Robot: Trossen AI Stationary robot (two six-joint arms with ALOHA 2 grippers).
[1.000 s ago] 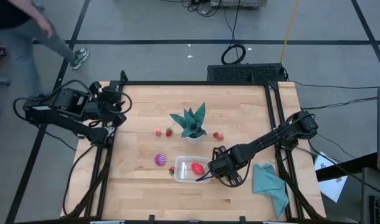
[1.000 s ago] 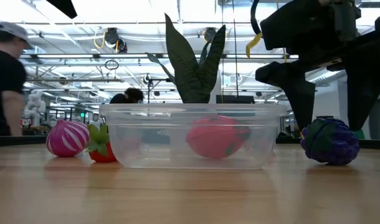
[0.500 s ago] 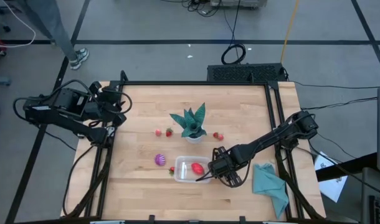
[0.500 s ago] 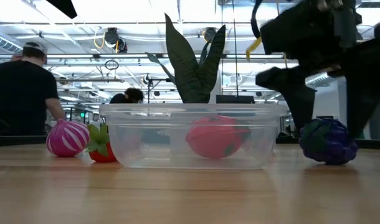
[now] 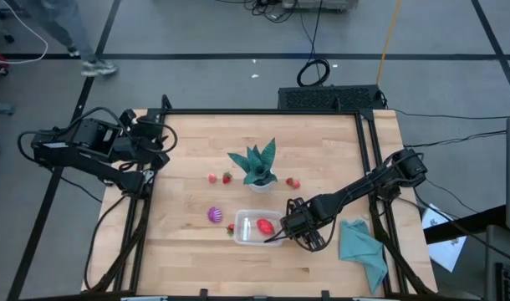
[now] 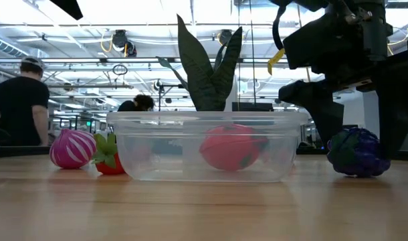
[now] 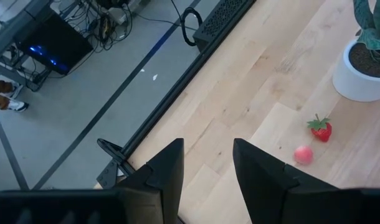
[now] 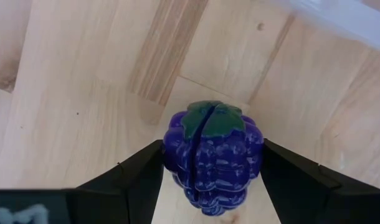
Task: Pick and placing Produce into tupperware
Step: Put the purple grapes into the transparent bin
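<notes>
High view: the left gripper (image 5: 165,138) is parked at the table's (image 5: 188,251) far left corner, fingers part open and holding nothing. A pink ball (image 5: 214,215) and a strawberry (image 5: 230,227) are seen just left of the tupperware (image 5: 257,227), in which a red piece (image 5: 264,226) lies. Just right of the tupperware, the right gripper (image 5: 290,232) is lowered with its fingers spread around purple grapes (image 8: 213,155), which rest on the wood; whether the fingers touch them cannot be told
</notes>
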